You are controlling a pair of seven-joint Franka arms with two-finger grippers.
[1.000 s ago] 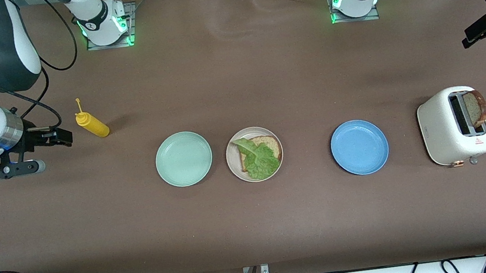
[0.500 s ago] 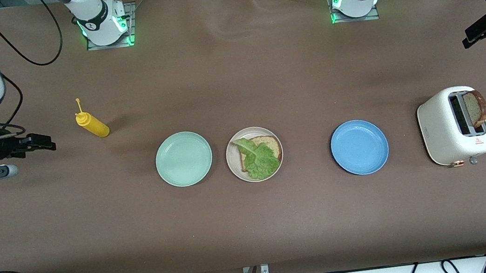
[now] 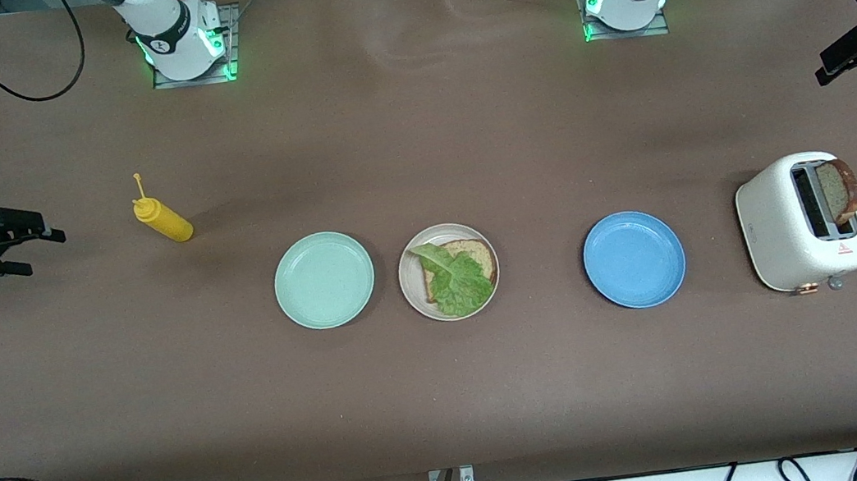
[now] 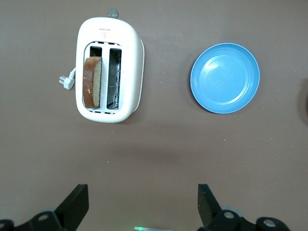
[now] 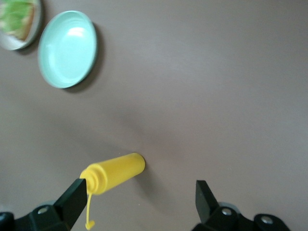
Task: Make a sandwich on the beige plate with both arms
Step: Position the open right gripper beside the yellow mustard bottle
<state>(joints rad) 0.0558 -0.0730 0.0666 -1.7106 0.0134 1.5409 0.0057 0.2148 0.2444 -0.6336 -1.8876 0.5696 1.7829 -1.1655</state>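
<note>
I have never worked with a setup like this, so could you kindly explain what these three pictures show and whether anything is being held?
Two white robot arms stand bolted to a brown table. The wide picture looks down from across it; the other two come from cameras on each wrist.

In a row lie a round mint green plate, a round beige plate carrying a brown bread slice topped with a ruffled green lettuce leaf, a round blue plate, and a white toaster holding a second bread slice. A yellow squeeze bottle stands apart.

The right gripper and left gripper are open, holding nothing.
</note>
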